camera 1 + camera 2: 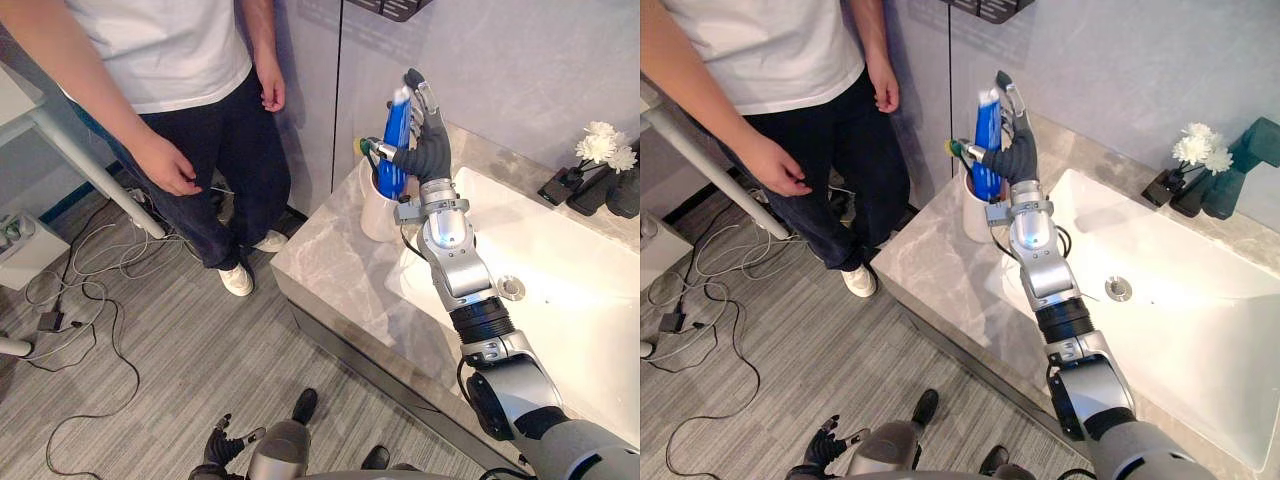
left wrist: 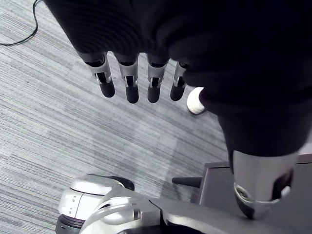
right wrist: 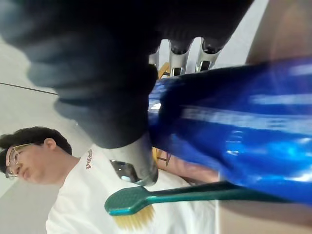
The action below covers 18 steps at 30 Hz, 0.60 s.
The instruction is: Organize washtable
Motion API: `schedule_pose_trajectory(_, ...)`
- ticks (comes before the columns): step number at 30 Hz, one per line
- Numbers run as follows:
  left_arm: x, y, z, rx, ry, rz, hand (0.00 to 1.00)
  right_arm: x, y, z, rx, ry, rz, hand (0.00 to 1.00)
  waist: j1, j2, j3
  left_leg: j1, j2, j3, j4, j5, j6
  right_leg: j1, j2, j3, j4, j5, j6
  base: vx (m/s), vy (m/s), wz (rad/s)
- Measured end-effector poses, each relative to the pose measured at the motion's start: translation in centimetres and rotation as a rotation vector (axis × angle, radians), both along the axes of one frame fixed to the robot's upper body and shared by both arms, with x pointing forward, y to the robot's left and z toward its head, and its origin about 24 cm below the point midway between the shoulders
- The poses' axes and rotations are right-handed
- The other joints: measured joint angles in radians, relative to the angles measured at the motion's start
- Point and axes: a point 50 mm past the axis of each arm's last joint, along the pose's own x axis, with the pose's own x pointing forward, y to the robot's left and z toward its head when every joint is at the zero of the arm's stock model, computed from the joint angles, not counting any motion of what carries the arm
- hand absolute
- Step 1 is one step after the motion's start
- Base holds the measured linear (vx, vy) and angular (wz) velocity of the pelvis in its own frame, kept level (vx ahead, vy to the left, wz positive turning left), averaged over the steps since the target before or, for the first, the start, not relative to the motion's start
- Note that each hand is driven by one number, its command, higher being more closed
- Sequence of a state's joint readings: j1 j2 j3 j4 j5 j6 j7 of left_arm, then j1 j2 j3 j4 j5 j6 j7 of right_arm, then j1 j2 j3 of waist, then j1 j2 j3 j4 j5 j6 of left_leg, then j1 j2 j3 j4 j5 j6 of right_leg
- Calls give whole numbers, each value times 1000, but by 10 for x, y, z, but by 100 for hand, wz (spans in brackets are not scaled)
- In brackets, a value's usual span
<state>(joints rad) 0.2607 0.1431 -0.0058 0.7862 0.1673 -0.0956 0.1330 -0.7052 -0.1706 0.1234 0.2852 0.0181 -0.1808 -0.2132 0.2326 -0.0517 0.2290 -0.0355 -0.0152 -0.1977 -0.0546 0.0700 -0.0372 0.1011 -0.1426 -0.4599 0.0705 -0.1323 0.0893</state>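
A blue toothpaste tube [image 1: 397, 135] stands upright in a white cup [image 1: 378, 215] on the left corner of the marble washtable [image 1: 330, 270]. My right hand [image 1: 430, 150] reaches over the counter from the sink side and is open, with the tube [image 3: 234, 126] between thumb and fingers. A green toothbrush [image 3: 161, 197] with yellow bristles also sticks out of the cup, just beside the thumb. My left hand [image 2: 129, 78] hangs low by my side over the carpet, fingers straight and holding nothing.
A person [image 1: 200, 100] stands close to the counter's left end. The white sink basin [image 1: 560, 280] with its drain [image 1: 511, 288] lies right of the cup. White flowers [image 1: 600, 150] and a dark teal bottle [image 1: 1250, 150] stand at the back. Cables [image 1: 80, 300] cross the floor.
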Motion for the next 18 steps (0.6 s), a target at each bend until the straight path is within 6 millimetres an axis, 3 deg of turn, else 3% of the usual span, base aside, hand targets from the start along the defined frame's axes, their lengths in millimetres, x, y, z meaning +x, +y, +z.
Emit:
schedule_pose_trajectory(4,0,0,0,0,2,1,0,-3,-3,-23,7,80,-12,0,-1,0,0,4,1,5,0,0,0,2,0,4,0,0,0,-10,1,-2)
schedule_pose_trajectory(18,-6,2,-3,1,27,12,0,-4,-4,-29,-14,112,10,0,-10,-5,-4,45,3,10,-10,0,0,37,1,10,-3,0,0,-5,0,-1)
